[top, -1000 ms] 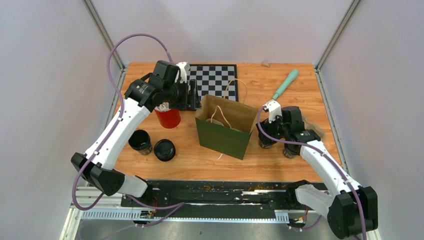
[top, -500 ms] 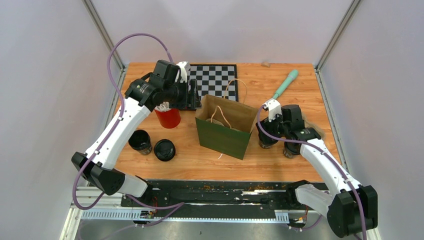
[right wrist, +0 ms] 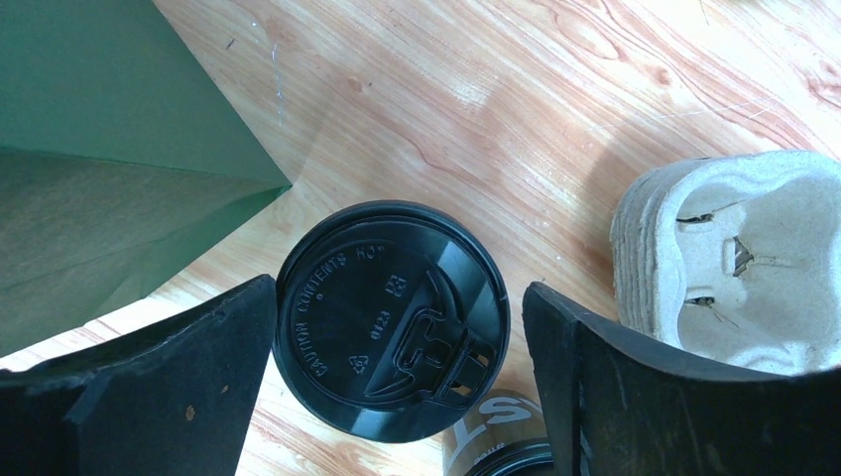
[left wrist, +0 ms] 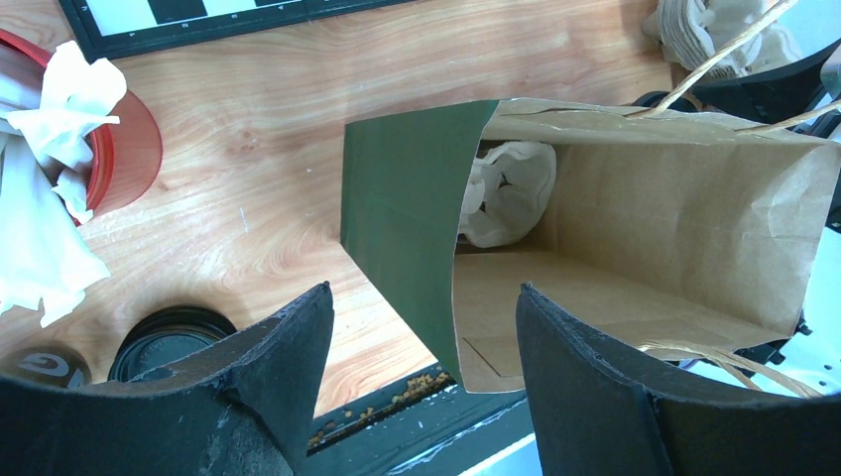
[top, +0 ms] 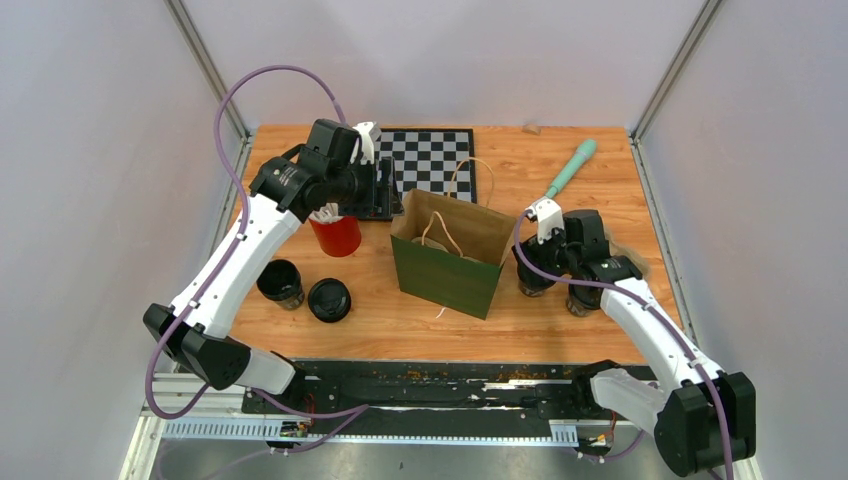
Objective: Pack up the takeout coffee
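Observation:
One takeout coffee cup and some loose black lids stand left of the green paper bag [top: 445, 262]. A second cup [right wrist: 392, 317] stands right of the bag, and my right gripper [right wrist: 399, 288] is open around its lid, fingers apart from it on both sides. Another dark cup [right wrist: 496, 441] stands just nearer. In the top view that gripper [top: 535, 262] hangs over the cup [top: 530, 286]. My left gripper [left wrist: 422, 289] is open at the bag's mouth, the bag's green side wall [left wrist: 407, 218] standing beyond its fingertips. From above, this gripper [top: 388, 195] is at the bag's left top edge.
A red cup [top: 338, 236] of crumpled white napkins stands under the left arm. A stack of pulp cup carriers [right wrist: 724, 258] lies right of the right gripper. Something pale and crumpled [left wrist: 506, 188] lies inside the bag. A checkerboard [top: 432, 160] and a teal tool [top: 570, 168] lie at the back.
My right gripper's jaws have spread a little wider around the cup's lid. The left arm and the bag have not moved.

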Robot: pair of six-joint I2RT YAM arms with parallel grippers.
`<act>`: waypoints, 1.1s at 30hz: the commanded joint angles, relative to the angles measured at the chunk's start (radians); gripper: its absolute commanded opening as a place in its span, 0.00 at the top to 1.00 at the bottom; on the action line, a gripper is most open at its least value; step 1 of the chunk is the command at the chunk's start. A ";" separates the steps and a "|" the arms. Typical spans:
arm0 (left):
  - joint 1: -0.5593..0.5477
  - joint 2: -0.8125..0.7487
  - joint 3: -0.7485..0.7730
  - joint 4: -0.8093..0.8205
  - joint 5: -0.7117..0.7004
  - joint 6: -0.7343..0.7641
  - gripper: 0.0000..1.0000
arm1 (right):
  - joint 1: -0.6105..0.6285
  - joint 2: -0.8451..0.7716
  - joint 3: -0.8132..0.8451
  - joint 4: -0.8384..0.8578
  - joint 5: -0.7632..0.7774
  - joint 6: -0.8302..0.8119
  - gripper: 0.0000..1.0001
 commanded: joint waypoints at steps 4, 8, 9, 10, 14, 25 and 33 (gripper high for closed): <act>0.003 -0.010 0.027 0.004 0.008 0.018 0.25 | -0.006 0.017 -0.012 0.029 0.011 0.005 0.08; 0.002 -0.011 0.027 0.005 0.013 0.017 0.25 | -0.015 0.027 -0.008 0.028 0.004 0.015 0.10; 0.003 -0.013 0.025 0.005 0.012 0.018 0.25 | -0.015 0.028 -0.007 0.026 0.003 0.013 0.10; 0.003 -0.015 0.024 0.005 0.011 0.018 0.25 | -0.016 0.028 -0.008 0.025 0.003 0.013 0.10; 0.002 -0.019 0.018 0.005 0.010 0.019 0.25 | -0.019 0.027 -0.016 0.031 -0.003 0.017 0.10; 0.002 -0.036 0.017 0.002 0.007 0.020 0.25 | -0.032 0.046 0.066 -0.046 -0.027 0.060 0.05; 0.003 -0.054 -0.001 0.005 0.010 0.018 0.24 | -0.043 0.033 0.062 -0.038 -0.023 0.066 0.05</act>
